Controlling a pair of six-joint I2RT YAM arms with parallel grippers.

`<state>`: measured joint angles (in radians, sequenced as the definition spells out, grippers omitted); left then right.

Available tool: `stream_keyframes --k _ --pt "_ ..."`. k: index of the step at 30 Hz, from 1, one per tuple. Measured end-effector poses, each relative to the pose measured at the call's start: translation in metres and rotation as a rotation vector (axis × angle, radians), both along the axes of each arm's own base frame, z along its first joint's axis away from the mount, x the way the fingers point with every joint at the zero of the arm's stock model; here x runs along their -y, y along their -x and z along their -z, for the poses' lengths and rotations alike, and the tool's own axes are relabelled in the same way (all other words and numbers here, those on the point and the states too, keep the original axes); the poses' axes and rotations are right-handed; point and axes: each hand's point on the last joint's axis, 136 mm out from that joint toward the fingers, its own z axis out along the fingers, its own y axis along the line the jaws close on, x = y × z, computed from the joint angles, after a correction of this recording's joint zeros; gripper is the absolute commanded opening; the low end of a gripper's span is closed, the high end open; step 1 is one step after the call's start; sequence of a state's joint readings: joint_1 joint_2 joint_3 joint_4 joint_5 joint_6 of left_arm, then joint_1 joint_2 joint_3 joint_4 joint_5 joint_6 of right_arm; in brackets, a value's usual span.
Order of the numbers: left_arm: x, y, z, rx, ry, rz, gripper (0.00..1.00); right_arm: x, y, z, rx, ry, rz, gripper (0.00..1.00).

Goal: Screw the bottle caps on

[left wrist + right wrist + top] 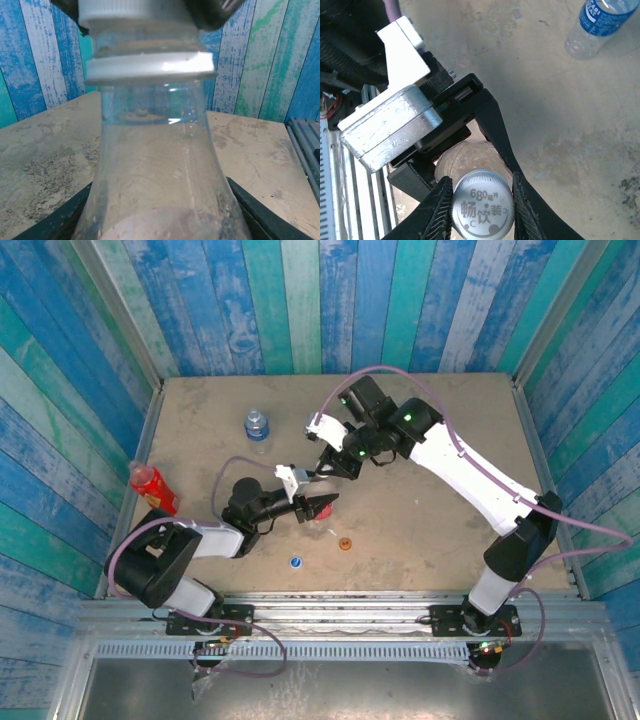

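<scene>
My left gripper (312, 506) is shut on the clear bottle with the red label (323, 506), holding it near the table's middle. In the left wrist view the bottle's neck (155, 150) rises between my black fingers (50, 222), with the white cap (132, 10) on its mouth. Seen from the right wrist, my right gripper (482, 202) is shut on that ribbed white cap (482, 207), a finger pressed to each side. The blue cap (296, 562) and the orange cap (346, 544) lie loose on the table in front of the bottle.
The blue-labelled bottle (257, 427) stands at the back left, and it also lies at the upper right of the right wrist view (602, 22). The red bottle (152, 487) sits against the left wall. Blue plank walls enclose the table (430, 530).
</scene>
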<state>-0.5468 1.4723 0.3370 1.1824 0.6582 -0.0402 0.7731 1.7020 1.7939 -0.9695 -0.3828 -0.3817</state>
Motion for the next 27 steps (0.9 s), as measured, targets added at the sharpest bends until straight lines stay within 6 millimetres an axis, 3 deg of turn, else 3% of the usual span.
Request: stream_keyframes --k 8,17,27 --pt "-0.002 -0.006 0.0 -0.006 0.004 -0.043 0.55 0.0 -0.004 0.002 -0.033 -0.025 0.09 0.27" --pt "-0.003 -0.009 -0.001 -0.013 0.011 -0.065 0.55 0.001 -0.008 0.002 -0.135 -0.12 0.351 0.21" --pt "-0.004 -0.012 -0.001 -0.022 0.015 -0.082 0.55 -0.001 -0.013 0.004 -0.256 -0.151 0.487 0.18"
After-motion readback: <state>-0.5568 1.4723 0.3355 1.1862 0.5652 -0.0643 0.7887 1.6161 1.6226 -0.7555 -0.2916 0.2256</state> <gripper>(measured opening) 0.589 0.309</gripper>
